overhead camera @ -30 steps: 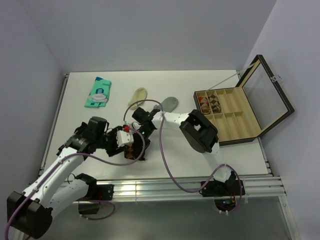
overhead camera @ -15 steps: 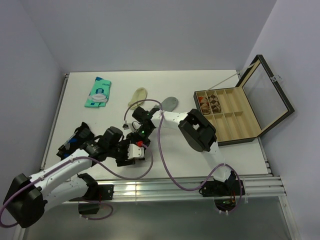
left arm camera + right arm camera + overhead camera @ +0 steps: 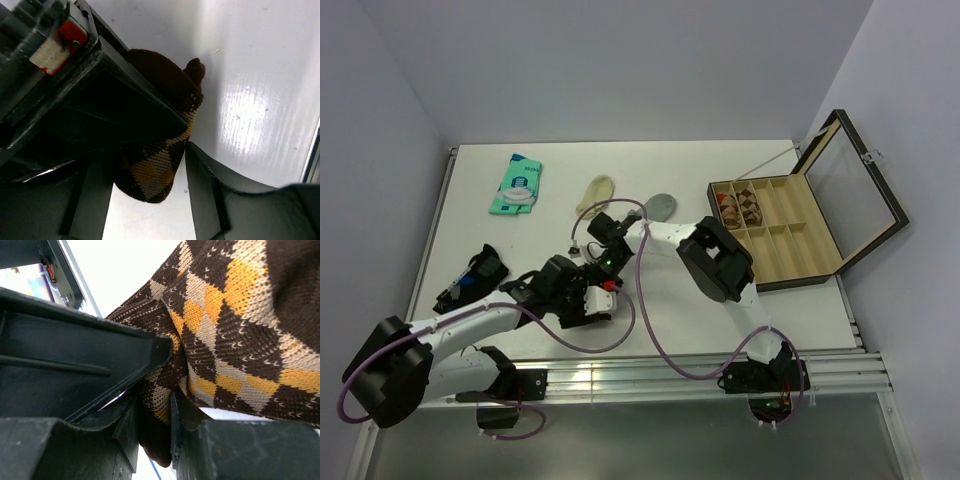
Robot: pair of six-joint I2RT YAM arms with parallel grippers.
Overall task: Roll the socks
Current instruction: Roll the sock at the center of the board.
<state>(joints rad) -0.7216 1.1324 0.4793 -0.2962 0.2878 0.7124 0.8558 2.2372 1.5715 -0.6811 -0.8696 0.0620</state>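
The dark-brown argyle sock [image 3: 235, 315] lies bunched between my two grippers at the table's near middle; in the top view they hide most of it. My right gripper [image 3: 155, 405] is shut on a fold of it, with both fingers pressed into the fabric. My left gripper [image 3: 147, 160] has the sock's folded end [image 3: 150, 172] between its fingers [image 3: 205, 195], which are still closing on it. In the top view the left gripper [image 3: 592, 303] overlaps the right gripper [image 3: 598, 262]. A cream sock [image 3: 597, 190] and a grey sock [image 3: 660, 207] lie flat behind them.
A teal-and-white packet [image 3: 517, 185] lies at the back left. An open wooden box [image 3: 790, 240] with compartments stands at the right, its lid raised, with rolled socks in a back compartment [image 3: 738, 207]. A small black object [image 3: 470, 278] lies at the near left.
My left arm has swung low and its wrist has turned, while its gripper stayed at the sock. The small black object is now uncovered. The right gripper barely moved.
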